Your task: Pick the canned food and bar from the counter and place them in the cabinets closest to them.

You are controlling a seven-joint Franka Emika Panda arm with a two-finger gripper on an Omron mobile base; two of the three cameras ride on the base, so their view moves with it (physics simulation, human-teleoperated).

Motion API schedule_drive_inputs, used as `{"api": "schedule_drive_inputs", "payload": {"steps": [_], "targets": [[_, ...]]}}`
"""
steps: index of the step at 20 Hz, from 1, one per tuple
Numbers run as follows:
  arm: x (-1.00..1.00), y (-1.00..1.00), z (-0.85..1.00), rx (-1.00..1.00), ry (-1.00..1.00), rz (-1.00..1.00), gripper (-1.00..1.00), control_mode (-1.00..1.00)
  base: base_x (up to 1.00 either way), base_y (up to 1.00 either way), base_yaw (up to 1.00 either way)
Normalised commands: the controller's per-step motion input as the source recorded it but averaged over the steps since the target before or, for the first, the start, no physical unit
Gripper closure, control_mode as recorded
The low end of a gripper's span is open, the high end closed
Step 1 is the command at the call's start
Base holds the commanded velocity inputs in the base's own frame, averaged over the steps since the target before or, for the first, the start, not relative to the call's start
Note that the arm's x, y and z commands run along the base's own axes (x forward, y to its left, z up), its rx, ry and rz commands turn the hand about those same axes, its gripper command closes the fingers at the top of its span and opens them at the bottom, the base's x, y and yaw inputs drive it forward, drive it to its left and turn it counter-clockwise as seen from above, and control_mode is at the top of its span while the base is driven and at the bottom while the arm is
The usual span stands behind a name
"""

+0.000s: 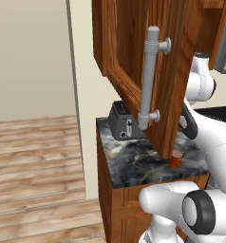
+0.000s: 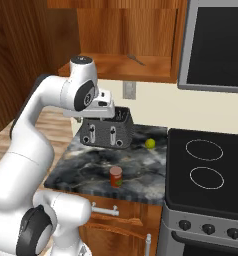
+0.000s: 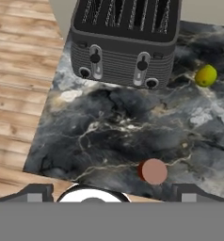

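The canned food (image 2: 116,176) is a short orange-red cylinder with a paler top, upright near the front edge of the dark marbled counter (image 2: 86,165). It also shows in the left base view, canned food (image 1: 175,160), and from above in the hand view, canned food (image 3: 153,171). My gripper (image 3: 113,192) hangs well above the counter, pointing down, its dark fingertips (image 3: 36,193) wide apart and open with nothing between them. The hand (image 2: 97,114) sits in front of the toaster. Above, the wooden cabinet (image 2: 121,67) stands open. The bar is out of view.
A dark toaster (image 2: 108,131) stands at the back of the counter, a small green fruit (image 2: 150,143) to its right. The open cabinet door with grey handle (image 1: 150,78) juts out over the counter. A black stove (image 2: 206,170) lies to the right. A thin unidentifiable sliver (image 2: 136,59) rests on the shelf.
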Motion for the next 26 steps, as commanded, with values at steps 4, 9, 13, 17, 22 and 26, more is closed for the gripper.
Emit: {"api": "schedule_drive_inputs", "payload": {"steps": [4,9,13,17,22,26], "targets": [[0.00,-0.34,0.00,0.00,0.00,0.06,-1.00,-1.00,0.00,0.00,0.00],[0.00,-0.22,0.00,0.00,0.00,0.05,-1.00,-1.00,0.00,0.00,0.00],[0.00,0.00,0.00,0.00,0.00,0.00,-1.00,-1.00,0.00,0.00,0.00],[0.00,0.00,-0.05,0.00,0.00,0.00,-1.00,-1.00,0.00,0.00,0.00],[-0.01,0.00,-0.22,0.00,0.00,0.00,-1.00,-1.00,0.00,0.00,0.00],[-0.03,0.00,-0.23,0.00,0.00,0.00,-1.00,-1.00,0.00,0.00,0.00]]}}
